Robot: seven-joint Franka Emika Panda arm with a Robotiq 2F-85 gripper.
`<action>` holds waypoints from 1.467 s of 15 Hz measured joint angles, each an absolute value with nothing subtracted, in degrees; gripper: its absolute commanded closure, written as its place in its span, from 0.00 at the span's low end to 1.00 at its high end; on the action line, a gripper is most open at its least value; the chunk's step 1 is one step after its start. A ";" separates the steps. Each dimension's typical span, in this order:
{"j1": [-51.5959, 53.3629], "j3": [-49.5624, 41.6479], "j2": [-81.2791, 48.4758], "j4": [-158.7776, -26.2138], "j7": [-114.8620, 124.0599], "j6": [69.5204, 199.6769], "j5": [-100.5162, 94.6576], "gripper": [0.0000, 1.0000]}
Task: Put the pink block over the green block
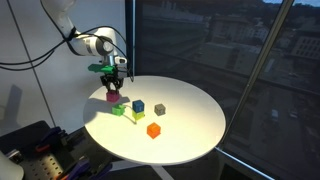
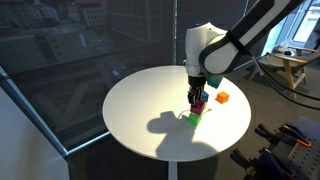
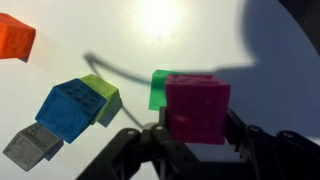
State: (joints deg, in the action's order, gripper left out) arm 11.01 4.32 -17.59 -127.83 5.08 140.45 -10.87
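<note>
My gripper [image 3: 197, 135] is shut on the pink block [image 3: 197, 108], a magenta cube held between the two black fingers. In the wrist view the green block [image 3: 158, 89] shows just behind the pink block's left edge, mostly hidden by it. In both exterior views the gripper [image 1: 113, 88] [image 2: 198, 97] holds the pink block [image 1: 113, 98] [image 2: 199, 104] a little above the white round table [image 1: 190, 110] [image 2: 140, 105]. The green block [image 1: 118, 110] [image 2: 194, 119] lies on the table just below.
An orange cube [image 3: 15, 38] [image 1: 153, 130] [image 2: 222, 97], a blue cube [image 3: 65, 108] [image 1: 139, 106], a yellow-green cube [image 3: 103, 93] and a grey cube [image 3: 30, 148] [image 1: 160, 108] lie near. A cable's shadow crosses the table. Dark windows stand behind.
</note>
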 measured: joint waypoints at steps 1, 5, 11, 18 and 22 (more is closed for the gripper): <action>11.01 4.19 -17.52 -128.01 5.08 140.45 -10.88 0.70; 10.63 3.71 -17.51 -128.26 5.08 140.46 -10.88 0.70; 10.30 2.99 -17.59 -128.26 5.08 140.46 -10.88 0.70; 10.31 2.86 -18.80 -128.04 5.08 140.92 -11.17 0.70; 10.31 2.71 -20.30 -127.27 5.08 141.75 -11.50 0.70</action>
State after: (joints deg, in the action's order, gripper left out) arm 10.31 2.71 -20.30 -127.27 5.08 141.75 -11.50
